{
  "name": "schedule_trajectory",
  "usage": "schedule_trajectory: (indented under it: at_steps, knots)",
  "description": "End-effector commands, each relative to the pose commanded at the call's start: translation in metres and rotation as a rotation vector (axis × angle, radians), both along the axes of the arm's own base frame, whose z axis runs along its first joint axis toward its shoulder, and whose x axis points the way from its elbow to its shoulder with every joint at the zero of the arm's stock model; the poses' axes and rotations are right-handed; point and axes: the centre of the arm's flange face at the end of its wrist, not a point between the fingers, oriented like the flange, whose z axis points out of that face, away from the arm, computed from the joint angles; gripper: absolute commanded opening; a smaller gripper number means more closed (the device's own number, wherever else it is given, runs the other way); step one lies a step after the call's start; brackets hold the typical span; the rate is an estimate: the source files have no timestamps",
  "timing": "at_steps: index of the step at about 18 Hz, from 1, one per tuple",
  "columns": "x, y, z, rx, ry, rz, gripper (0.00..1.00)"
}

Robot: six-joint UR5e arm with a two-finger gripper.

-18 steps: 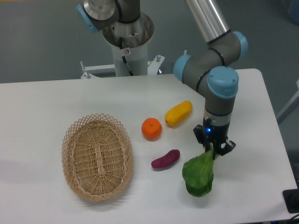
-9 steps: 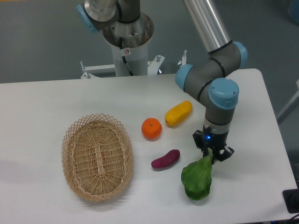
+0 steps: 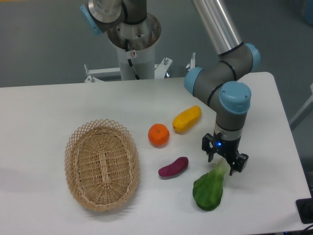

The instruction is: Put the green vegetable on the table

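The green vegetable (image 3: 209, 191) lies on the white table (image 3: 49, 107) at the front right, its dark leaf toward the front edge and its pale stem pointing up toward my gripper. My gripper (image 3: 224, 157) stands just above the stem end, pointing down. Its fingers (image 3: 209, 148) are spread apart on either side of the stem and no longer squeeze it.
A purple eggplant-shaped item (image 3: 173, 167) lies just left of the vegetable. An orange (image 3: 159, 134) and a yellow oblong fruit (image 3: 187, 118) lie behind it. An oval wicker basket (image 3: 101, 163) stands at the left. The arm's base (image 3: 133, 44) is at the back.
The gripper came down a little with the vegetable, then its fingers spread apart. The vegetable settled onto the table, leaf slightly lower and to the right.
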Motion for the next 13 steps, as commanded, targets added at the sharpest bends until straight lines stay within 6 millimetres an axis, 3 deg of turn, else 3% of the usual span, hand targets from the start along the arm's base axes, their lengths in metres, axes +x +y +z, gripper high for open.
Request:
schedule_trajectory:
  at_steps: [7, 13]
  knots:
    - [-0.005, -0.008, 0.064, 0.019, 0.04, 0.008, 1.0]
    - [-0.01, -0.057, 0.101, -0.047, 0.017, -0.067, 1.0]
